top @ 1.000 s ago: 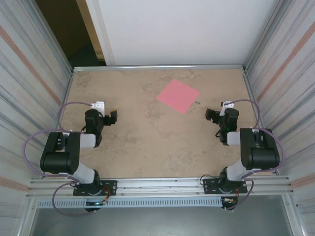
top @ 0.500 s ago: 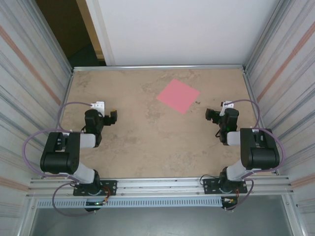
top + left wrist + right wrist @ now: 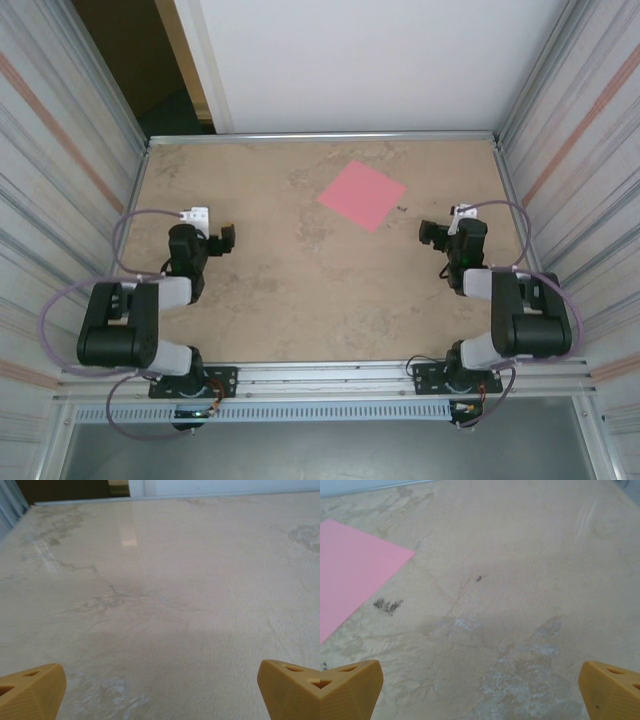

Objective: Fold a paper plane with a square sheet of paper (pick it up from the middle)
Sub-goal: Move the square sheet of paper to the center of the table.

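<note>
Both arms are sitting a little differently than a second ago. The left arm is now slightly further toward the left edge of the surface, and the right arm is slightly closer to the right edge. The square sheet of paper is lying exactly where it was.

It is resting flat, turned like a diamond, in the far half of the surface, right of the middle and closer to the far edge than to the near one.

The left fingers are standing wide apart and gripping nothing, hovering over bare surface toward the left edge, well apart from the sheet. The right fingers are likewise spread wide and empty, hovering toward the right edge, near the sheet but apart from it. From the right wrist, one corner of the pink sheet is showing ahead and to the left, with a small dark smudge on the surface just beside its edge.
</note>
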Tool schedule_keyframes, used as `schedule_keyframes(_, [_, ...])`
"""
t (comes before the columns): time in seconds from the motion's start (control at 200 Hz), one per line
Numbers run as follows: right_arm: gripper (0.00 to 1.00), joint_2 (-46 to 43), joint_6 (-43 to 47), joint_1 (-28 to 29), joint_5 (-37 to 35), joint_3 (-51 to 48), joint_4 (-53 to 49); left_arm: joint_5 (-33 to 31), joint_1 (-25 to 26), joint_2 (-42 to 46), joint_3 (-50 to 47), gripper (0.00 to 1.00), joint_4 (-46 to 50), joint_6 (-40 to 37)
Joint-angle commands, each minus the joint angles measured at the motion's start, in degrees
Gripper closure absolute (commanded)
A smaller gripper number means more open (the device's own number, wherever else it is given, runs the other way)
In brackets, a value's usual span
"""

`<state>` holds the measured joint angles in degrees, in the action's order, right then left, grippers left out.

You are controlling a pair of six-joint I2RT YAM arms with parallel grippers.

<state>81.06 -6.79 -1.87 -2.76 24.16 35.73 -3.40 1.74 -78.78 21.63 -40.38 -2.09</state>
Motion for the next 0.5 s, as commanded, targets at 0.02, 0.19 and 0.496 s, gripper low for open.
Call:
schedule_keyframes(0.02, [0.01, -8.25, -1.22, 0.94, -4.11, 8.02, -14.9, -5.43, 0.38, 9.76, 1.29, 0.01, 8.44, 3.55])
schedule_keyframes(0.19, [0.01, -8.65, -10.84, 3.39, -0.96, 21.65, -34.93, -2.7, 0.64, 16.14, 8.19, 0.01, 24.94, 14.34])
schedule_keyframes(0.496, [0.05, 11.86, -21.41, 11.92, 13.92, 42.13, -45.05, 11.0, 0.57, 11.78, 18.79, 0.01, 41.36, 26.52])
